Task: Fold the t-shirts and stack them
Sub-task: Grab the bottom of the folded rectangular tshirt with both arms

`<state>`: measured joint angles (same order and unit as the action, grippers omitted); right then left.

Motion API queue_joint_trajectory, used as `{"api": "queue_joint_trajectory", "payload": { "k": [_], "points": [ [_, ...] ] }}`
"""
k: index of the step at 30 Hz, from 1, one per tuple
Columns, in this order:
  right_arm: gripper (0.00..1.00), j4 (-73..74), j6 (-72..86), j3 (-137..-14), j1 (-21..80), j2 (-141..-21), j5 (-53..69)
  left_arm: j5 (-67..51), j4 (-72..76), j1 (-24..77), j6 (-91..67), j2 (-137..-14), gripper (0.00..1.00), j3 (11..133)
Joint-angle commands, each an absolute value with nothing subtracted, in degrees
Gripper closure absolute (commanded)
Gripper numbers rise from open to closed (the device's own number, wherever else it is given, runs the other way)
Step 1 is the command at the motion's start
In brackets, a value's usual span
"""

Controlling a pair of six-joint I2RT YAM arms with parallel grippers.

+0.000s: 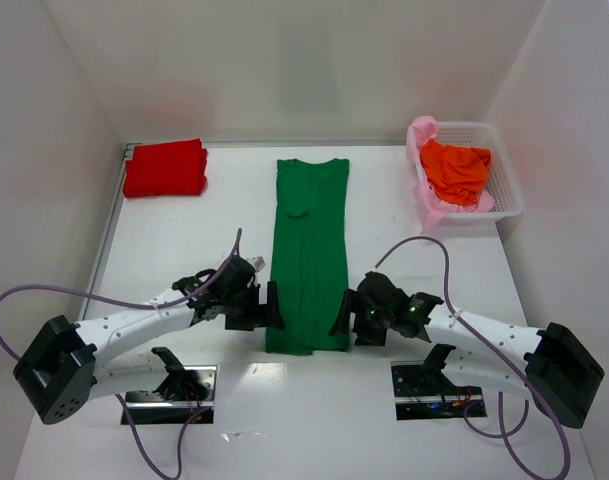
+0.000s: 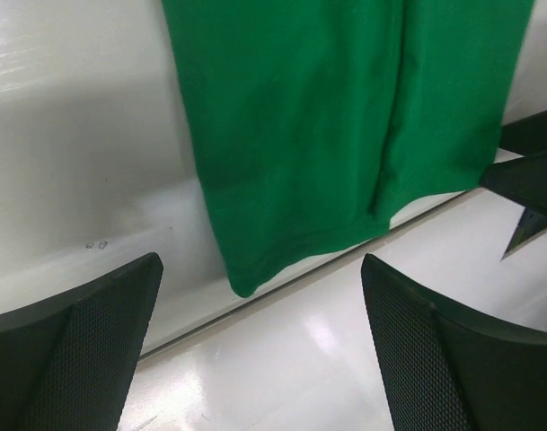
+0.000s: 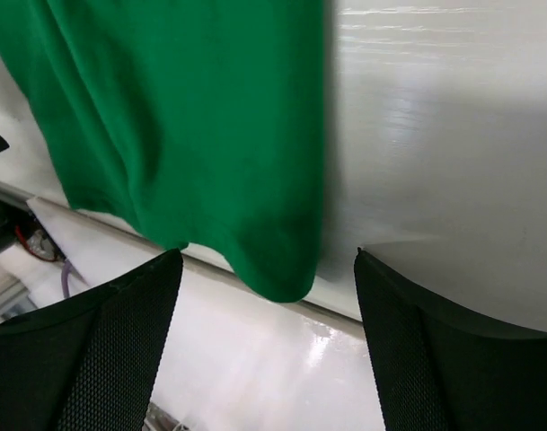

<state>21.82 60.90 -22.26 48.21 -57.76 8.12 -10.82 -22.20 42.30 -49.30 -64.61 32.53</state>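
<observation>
Green shirt [image 1: 308, 255]: lies flat on the table [image 1: 184, 240], folded into a long narrow strip running near to far down the middle, near hem between the two grippers. Left gripper [image 1: 272, 305]: sits low at the strip's near-left corner, jaws spread wide, gripping nothing; from its wrist, shows that corner of cloth [image 2: 345, 135] ahead of the gap between the black fingers [image 2: 84, 350], untouched. Right gripper [image 1: 341, 313]: sits low at the near-right corner, jaws likewise well apart, holding nothing; from its wrist, shows the rounded corner [image 3: 183, 117] just ahead of the fingers [image 3: 435, 350]. Red shirt [image 1: 166, 167]: rests folded at the far-left corner, well apart from the strip. Orange shirt [image 1: 456, 170]: lies crumpled in the white basket [image 1: 506, 190] at far right. Pink shirt [image 1: 421, 135]: lies beneath the orange one, spilling over the basket's left rim.
</observation>
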Motion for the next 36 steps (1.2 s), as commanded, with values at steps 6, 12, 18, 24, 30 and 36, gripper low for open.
{"api": "queue_joint_trajectory", "payload": {
  "k": [6, 12, 18, 24, 30, 36],
  "points": [
    [0.39, 24.2, 64.4, -24.0, 49.4, -57.7, 2.5, -12.7, -22.2, 44.1, -47.1, -70.2, 0.01, 35.0],
    [0.55, 21.5, 64.4, -24.0, 49.4, -61.1, 3.1, -13.4, -22.8, 44.6, -49.5, -70.2, 0.04, 34.5],
    [0.63, 20.3, 64.4, -24.0, 49.4, -62.2, 4.2, -14.5, -20.2, 44.7, -51.4, -71.4, 0.09, 33.5],
    [0.68, 19.8, 63.9, -24.0, 49.4, -63.4, 5.2, -16.4, -19.4, 44.7, -52.6, -72.6, 0.11, 32.3],
    [0.68, 19.2, 63.4, -24.5, 49.4, -63.9, 5.4, -17.2, -19.4, 45.3, -53.8, -73.4, 0.12, 30.5],
    [0.78, 18.6, 63.4, -24.9, 49.4, -64.4, 5.4, -16.2, -19.4, 45.3, -56.2, -74.4, 0.31, 30.5]
  ]
}}
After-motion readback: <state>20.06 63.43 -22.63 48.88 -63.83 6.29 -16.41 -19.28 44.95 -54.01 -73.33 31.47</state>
